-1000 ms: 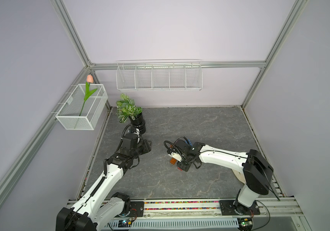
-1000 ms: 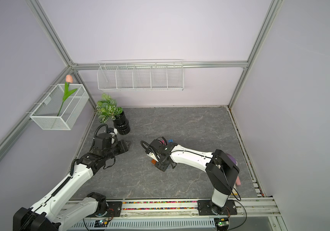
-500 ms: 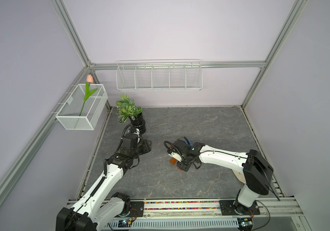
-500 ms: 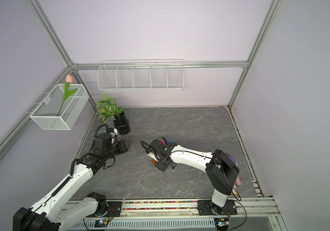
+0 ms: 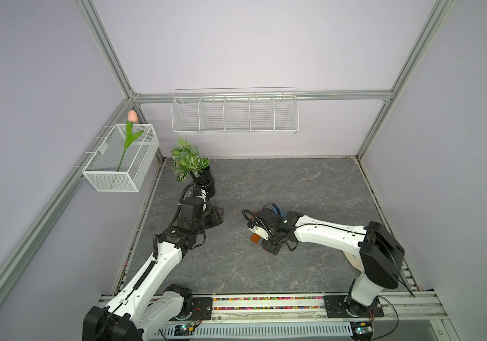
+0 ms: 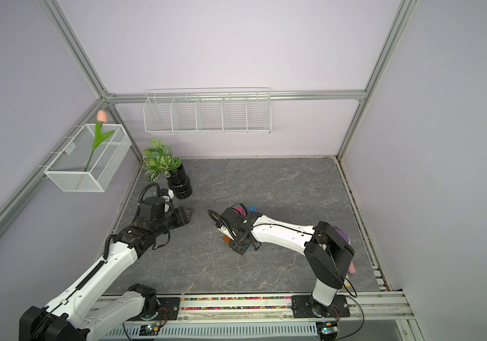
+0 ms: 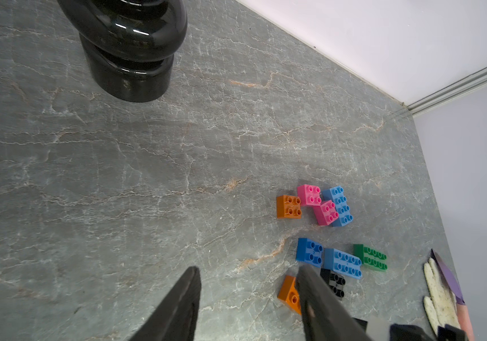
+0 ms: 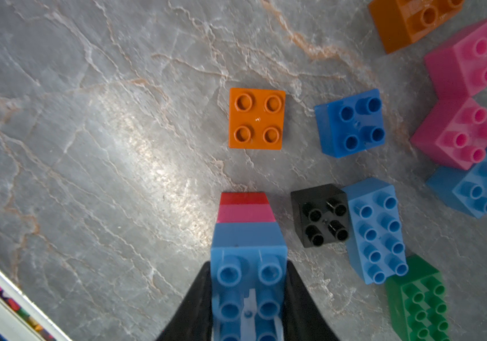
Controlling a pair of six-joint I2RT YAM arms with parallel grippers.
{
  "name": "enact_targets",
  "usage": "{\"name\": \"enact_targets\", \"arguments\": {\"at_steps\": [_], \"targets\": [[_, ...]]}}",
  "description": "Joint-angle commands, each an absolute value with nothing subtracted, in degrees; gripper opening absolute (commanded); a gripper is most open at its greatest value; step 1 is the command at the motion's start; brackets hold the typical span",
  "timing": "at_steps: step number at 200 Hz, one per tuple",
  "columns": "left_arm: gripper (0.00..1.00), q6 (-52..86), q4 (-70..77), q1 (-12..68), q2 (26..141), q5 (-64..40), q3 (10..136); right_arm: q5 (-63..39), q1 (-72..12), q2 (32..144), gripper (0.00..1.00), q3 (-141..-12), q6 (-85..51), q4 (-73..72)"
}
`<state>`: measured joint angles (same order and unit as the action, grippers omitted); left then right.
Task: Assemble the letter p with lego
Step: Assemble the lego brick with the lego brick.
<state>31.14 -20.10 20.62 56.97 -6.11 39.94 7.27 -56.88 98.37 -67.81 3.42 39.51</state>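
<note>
My right gripper (image 8: 248, 295) is shut on a stack of lego (image 8: 247, 233): a blue oblong brick on top, a pink layer and a red one under it. Loose bricks lie around it: two orange squares (image 8: 256, 118), a blue square (image 8: 351, 124), a black square (image 8: 320, 215), two light blue oblongs (image 8: 376, 230), a green oblong (image 8: 419, 301) and two pink squares (image 8: 457, 133). In both top views that gripper (image 5: 269, 246) points down at mid-table. My left gripper (image 7: 248, 283) (image 5: 217, 217) is open and empty, well above bare table to the left of the bricks.
A potted plant in a glossy black pot (image 7: 127, 47) stands just behind the left gripper (image 6: 186, 217). Wire baskets hang on the back wall (image 5: 235, 113) and the left wall (image 5: 121, 159). A white glove-like thing (image 7: 440, 298) lies by the right wall.
</note>
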Motion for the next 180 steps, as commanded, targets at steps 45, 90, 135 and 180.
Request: {"name": "enact_targets", "arguments": {"at_steps": [45,90,135,180], "targets": [[0.56,30.41,-20.95,20.48,56.74,-6.53,39.28,6.46,-57.13,101.0,0.24,-66.84,3.66,42.71],[0.56,30.39,-21.01,20.39,56.81,-6.64,39.25,6.93,-56.9,100.92,0.24,-67.36,3.82,44.94],[0.56,30.35,-21.2,20.44,56.58,-6.59,39.17,7.21,-56.79,99.49,0.24,-67.07,3.3,46.58],[0.56,30.34,-21.36,20.39,56.32,-6.53,38.92,7.78,-56.65,100.32,0.24,-66.88,2.55,46.92]]}}
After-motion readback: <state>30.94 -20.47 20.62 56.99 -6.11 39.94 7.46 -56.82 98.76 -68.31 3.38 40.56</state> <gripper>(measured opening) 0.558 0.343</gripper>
